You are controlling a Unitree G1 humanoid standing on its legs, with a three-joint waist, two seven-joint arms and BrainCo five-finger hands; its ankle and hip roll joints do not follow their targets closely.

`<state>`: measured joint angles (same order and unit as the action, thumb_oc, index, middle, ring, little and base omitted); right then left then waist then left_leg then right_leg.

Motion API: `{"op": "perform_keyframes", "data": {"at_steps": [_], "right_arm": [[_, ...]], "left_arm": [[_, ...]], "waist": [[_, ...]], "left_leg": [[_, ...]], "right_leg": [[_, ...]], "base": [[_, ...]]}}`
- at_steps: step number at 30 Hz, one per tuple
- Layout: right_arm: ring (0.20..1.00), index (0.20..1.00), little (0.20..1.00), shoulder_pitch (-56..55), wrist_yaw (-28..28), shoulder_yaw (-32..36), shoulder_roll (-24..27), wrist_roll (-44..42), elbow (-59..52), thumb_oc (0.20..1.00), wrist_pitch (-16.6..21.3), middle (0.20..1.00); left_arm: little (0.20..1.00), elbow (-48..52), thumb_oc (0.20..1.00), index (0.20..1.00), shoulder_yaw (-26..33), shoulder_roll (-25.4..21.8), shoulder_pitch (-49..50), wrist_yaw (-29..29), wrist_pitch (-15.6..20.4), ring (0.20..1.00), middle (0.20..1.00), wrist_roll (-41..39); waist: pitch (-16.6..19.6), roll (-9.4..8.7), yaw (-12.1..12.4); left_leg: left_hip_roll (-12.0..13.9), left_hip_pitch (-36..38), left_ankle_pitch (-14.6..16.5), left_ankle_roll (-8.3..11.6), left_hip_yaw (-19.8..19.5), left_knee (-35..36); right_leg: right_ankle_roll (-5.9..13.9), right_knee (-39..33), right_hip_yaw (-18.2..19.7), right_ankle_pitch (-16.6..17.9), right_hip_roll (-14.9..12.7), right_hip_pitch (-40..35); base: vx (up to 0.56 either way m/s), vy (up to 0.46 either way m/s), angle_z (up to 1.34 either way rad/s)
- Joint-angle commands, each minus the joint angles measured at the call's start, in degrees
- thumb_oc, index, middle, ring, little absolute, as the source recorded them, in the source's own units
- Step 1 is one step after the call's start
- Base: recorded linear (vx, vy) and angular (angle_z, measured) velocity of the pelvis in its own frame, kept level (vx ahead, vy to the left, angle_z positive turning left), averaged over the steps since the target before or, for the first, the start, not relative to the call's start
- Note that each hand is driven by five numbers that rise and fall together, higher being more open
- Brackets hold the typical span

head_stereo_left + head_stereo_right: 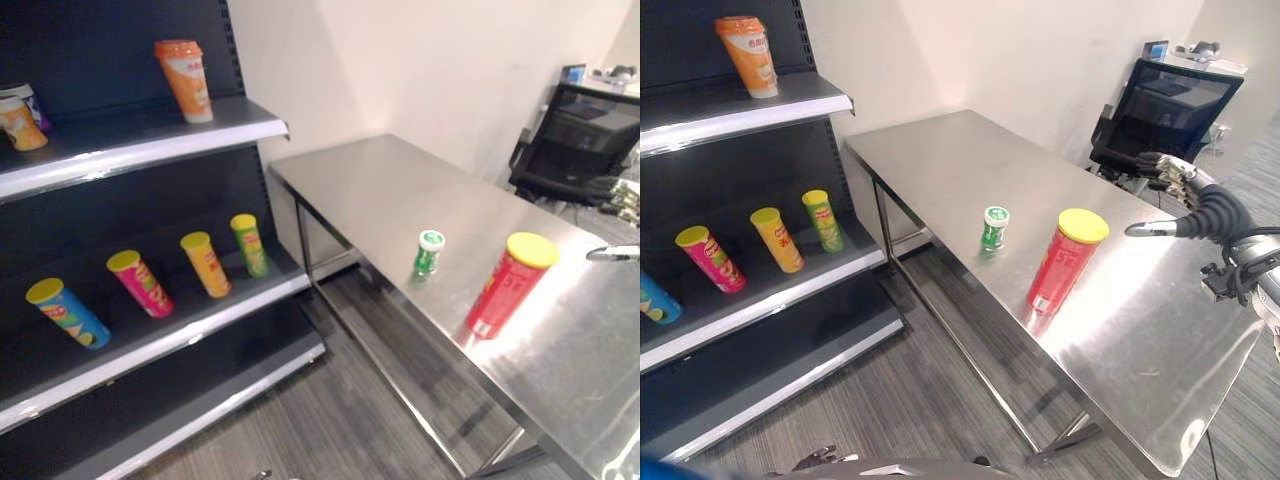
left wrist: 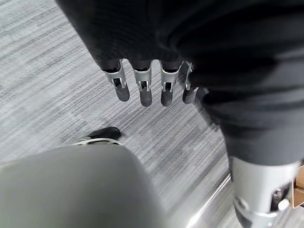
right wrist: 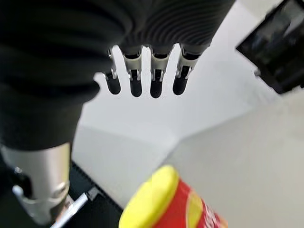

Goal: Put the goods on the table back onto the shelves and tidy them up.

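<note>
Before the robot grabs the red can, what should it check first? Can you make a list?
1. Red can standing upright on the table: ok.
2. Right hand open, fingers straight, holding nothing: ok.
3. Right hand on the can: not ok, it hangs apart from it.
4. Small green bottle out of the way: ok, it stands apart from the can, on the shelf side.
5. Room on the middle shelf beside the four cans: cannot tell.
6. Left hand free: ok, open over the floor.

Red, yellow-lidded can (image 1: 1065, 256) and small green jar (image 1: 994, 228) on silver table (image 1: 940, 160); black shelves (image 1: 120, 130), grey-striped floor (image 1: 920, 400).
</note>
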<state>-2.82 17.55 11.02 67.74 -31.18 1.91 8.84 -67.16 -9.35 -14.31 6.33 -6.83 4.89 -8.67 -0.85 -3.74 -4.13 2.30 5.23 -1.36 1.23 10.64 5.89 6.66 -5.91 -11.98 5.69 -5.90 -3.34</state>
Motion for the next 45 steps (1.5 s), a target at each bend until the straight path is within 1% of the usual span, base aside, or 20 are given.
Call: {"op": "perform_keyframes", "data": {"at_steps": [1,9,13,15,24,26,34,35,38,39,40,41,44,45], "right_arm": [[1.000,1.000,1.000,6.8,0.9,-2.5,2.1,-2.3,2.5,1.000,0.5,1.000],[1.000,1.000,1.000,10.1,0.2,-9.7,4.9,5.5,3.0,1.000,0.3,1.000],[1.000,1.000,1.000,12.2,-0.3,-12.6,5.1,6.5,4.0,1.000,0.6,1.000],[1.000,1.000,1.000,14.1,-0.3,-15.1,5.7,7.1,4.7,1.000,0.7,1.000],[1.000,1.000,1.000,17.7,-0.5,-20.5,5.9,9.0,6.8,1.000,0.9,1.000],[1.000,1.000,1.000,19.1,0.5,-23.3,6.1,9.4,7.4,1.000,0.6,1.000],[1.000,1.000,1.000,20.8,4.3,-29.6,6.8,8.1,6.8,1.000,-0.3,1.000],[1.000,1.000,1.000,21.5,5.1,-31.4,7.0,7.8,6.2,1.000,-0.4,1.000],[1.000,1.000,1.000,22.5,6.7,-34.3,7.3,7.7,5.2,1.000,-0.9,1.000],[0.658,0.658,0.658,22.8,7.0,-35.0,7.6,7.7,4.7,0.658,-0.9,0.658],[0.445,0.445,0.445,22.8,7.0,-35.0,7.6,7.7,4.7,0.445,-0.9,0.445],[0.200,0.200,0.200,23.2,6.5,-35.8,7.7,8.5,4.7,0.200,-0.6,0.200],[0.200,0.200,0.200,22.6,4.6,-34.1,7.4,8.9,4.5,0.200,0.2,0.200],[0.200,0.200,0.200,21.5,3.7,-32.3,7.1,9.0,4.0,0.200,0.6,0.200]], "left_arm": [[1.000,0.5,1.000,1.000,-1.3,-1.3,-4.2,-0.7,2.0,1.000,1.000,0.6],[1.000,0.4,1.000,1.000,-1.1,-1.2,-4.2,-0.2,2.0,1.000,1.000,0.6],[1.000,0.9,1.000,1.000,-1.5,-1.3,-4.2,-0.1,2.1,1.000,1.000,0.2],[1.000,1.3,1.000,1.000,-1.8,-1.3,-4.2,0.0,2.3,1.000,1.000,-0.3],[1.000,0.6,1.000,1.000,-1.8,-1.2,-4.0,0.1,2.4,1.000,1.000,-0.9],[1.000,0.7,1.000,1.000,-1.9,-1.2,-4.0,0.1,2.4,1.000,1.000,-1.0],[1.000,0.9,1.000,1.000,-2.4,-1.0,-3.7,-0.5,2.6,1.000,1.000,-1.0],[1.000,0.9,1.000,1.000,-2.6,-0.9,-3.8,-0.7,2.6,1.000,1.000,-0.9],[1.000,0.9,1.000,1.000,-2.9,-0.9,-4.2,-1.0,2.7,1.000,1.000,-0.6],[1.000,0.8,1.000,1.000,-2.9,-0.8,-4.4,-1.0,2.7,1.000,1.000,-0.5],[1.000,0.8,1.000,1.000,-2.9,-0.8,-4.4,-1.0,2.7,1.000,1.000,-0.5],[1.000,0.8,1.000,1.000,-3.0,-0.6,-4.7,-0.8,2.7,1.000,1.000,-0.5],[1.000,1.0,1.000,1.000,-3.0,-0.6,-4.8,-0.6,2.6,1.000,1.000,-0.6],[1.000,1.0,1.000,1.000,-3.0,-0.6,-4.8,-0.4,2.7,1.000,1.000,-0.7]], "waist": [[-2.3,-0.80,3.0],[-2.4,-0.68,3.4],[-2.5,-0.67,3.6],[-2.6,-0.73,3.8],[-2.5,-0.97,4.4],[-2.6,-1.13,4.8],[-2.7,-1.33,5.3],[-2.8,-1.35,5.4],[-2.8,-1.45,5.5],[-2.9,-1.46,5.4],[-2.9,-1.46,5.4],[-2.9,-1.47,5.4],[-2.9,-1.41,5.2],[-2.9,-1.37,5.1]], "left_leg": [[1.6,0.7,3.7,4.25,1.9,-0.9],[1.6,0.6,3.6,4.39,1.4,-0.9],[1.6,0.5,3.5,4.42,1.2,-0.9],[1.5,0.3,3.4,4.46,0.9,-0.9],[1.6,0.7,3.4,4.65,0.5,-0.9],[1.6,0.7,3.4,4.71,0.4,-0.9],[1.7,0.7,3.2,4.87,0.1,-0.9],[1.8,0.7,3.2,4.89,0.1,-0.9],[1.9,0.8,3.2,4.96,0.1,-0.9],[1.9,0.8,3.2,4.99,0.1,-0.9],[1.9,0.8,3.2,4.99,0.1,-0.9],[1.9,0.9,3.2,5.00,0.1,-0.9],[2.0,0.9,3.2,4.98,0.0,-0.9],[2.0,0.9,3.2,4.95,-0.1,-0.9]], "right_leg": [[2.63,0.9,-1.3,-5.3,-0.4,-2.6],[2.59,0.9,-2.1,-5.5,-0.6,-2.9],[2.44,0.9,-2.5,-5.5,-0.5,-3.1],[2.37,0.9,-2.6,-5.6,-0.5,-3.1],[2.21,0.9,-3.2,-6.0,-0.3,-3.8],[2.12,0.9,-3.5,-6.2,-0.2,-4.1],[2.03,0.9,-3.9,-6.4,-0.2,-4.3],[2.02,0.9,-4.0,-6.5,-0.1,-4.3],[1.99,0.9,-4.0,-6.6,-0.1,-4.4],[1.97,0.9,-4.1,-6.6,-0.1,-4.4],[1.97,0.9,-4.1,-6.6,-0.1,-4.4],[1.96,0.9,-4.0,-6.6,-0.1,-4.4],[1.94,0.9,-4.0,-6.6,-0.1,-4.4],[1.93,0.9,-4.0,-6.6,-0.1,-4.5]], "base": [[0.01,-0.007,0.08],[0.00,-0.001,0.01],[0.00,-0.001,0.01],[0.01,-0.014,0.03],[0.01,-0.013,0.08],[0.01,-0.006,0.02],[0.00,-0.004,0.03],[0.00,-0.010,0.15],[0.00,-0.007,0.06],[0.00,0.000,0.00],[0.00,0.000,0.00],[0.00,0.000,0.00],[0.00,0.000,0.00],[0.00,0.000,0.00]]}}
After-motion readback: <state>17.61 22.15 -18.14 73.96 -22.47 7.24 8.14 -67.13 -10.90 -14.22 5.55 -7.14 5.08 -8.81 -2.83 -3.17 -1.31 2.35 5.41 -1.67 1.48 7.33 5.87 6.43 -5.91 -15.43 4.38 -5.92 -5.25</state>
